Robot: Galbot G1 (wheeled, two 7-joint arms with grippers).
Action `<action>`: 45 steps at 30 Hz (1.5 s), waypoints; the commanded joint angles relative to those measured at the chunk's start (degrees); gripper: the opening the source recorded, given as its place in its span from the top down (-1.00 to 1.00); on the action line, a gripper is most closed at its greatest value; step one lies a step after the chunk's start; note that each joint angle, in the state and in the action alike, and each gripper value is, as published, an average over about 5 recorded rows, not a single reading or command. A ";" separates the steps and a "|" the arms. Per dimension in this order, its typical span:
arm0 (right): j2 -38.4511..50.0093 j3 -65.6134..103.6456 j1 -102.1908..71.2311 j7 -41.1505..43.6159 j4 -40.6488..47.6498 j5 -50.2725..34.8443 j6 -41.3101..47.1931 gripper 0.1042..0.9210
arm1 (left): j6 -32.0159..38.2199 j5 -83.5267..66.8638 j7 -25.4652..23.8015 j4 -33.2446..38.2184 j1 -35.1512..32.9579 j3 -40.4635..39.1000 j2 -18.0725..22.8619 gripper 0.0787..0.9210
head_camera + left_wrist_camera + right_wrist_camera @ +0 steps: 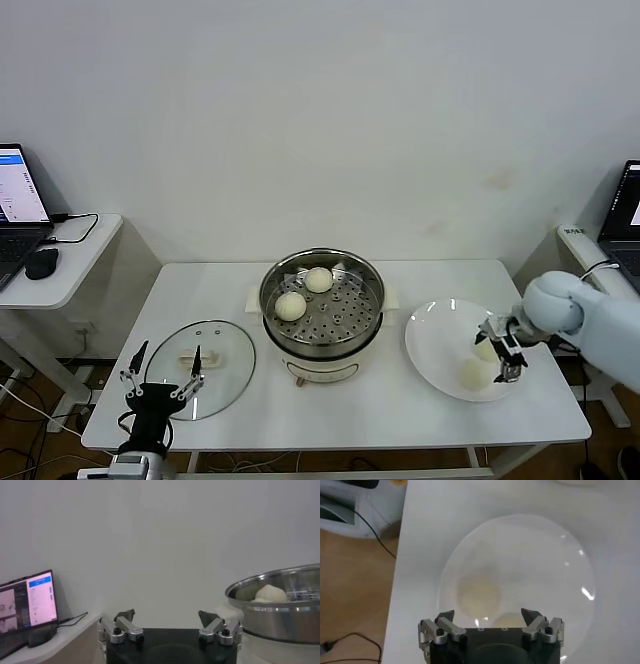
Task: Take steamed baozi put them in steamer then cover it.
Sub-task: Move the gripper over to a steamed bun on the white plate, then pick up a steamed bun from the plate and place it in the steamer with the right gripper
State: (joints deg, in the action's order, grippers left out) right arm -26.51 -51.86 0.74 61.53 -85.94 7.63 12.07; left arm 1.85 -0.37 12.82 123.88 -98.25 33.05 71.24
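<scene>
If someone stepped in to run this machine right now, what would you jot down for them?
Right gripper: open, over the plate, above two baozi.
Left gripper: open, idle at the table's front edge near the glass cover.
Done: two baozi on the tray in the steamer.
Left: move the plate's two buns, then put the cover on.

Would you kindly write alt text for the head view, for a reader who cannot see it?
A steel steamer at the middle of a white table holds two buns. The open right gripper hovers over two more buns on a white plate; the open left gripper waits by the glass lid.
</scene>
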 commanded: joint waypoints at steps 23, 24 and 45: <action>-3.77 5.03 -6.55 -1.61 4.38 1.76 1.33 -0.31 | 0.34 0.04 0.06 -0.92 0.38 -0.08 0.39 -0.77; -3.56 4.63 -5.45 -1.46 4.15 1.40 1.37 -0.27 | 0.33 0.03 0.06 -0.95 0.43 -0.12 0.38 -0.77; -13.90 -10.35 36.87 1.47 5.79 -17.20 2.80 -0.17 | 0.22 -1.15 0.08 0.10 0.59 0.23 -1.10 -0.77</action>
State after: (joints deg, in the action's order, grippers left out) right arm -31.68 -53.06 13.75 62.41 -82.78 -0.29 14.82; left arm 2.09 -1.26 12.90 123.80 -97.58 33.05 70.34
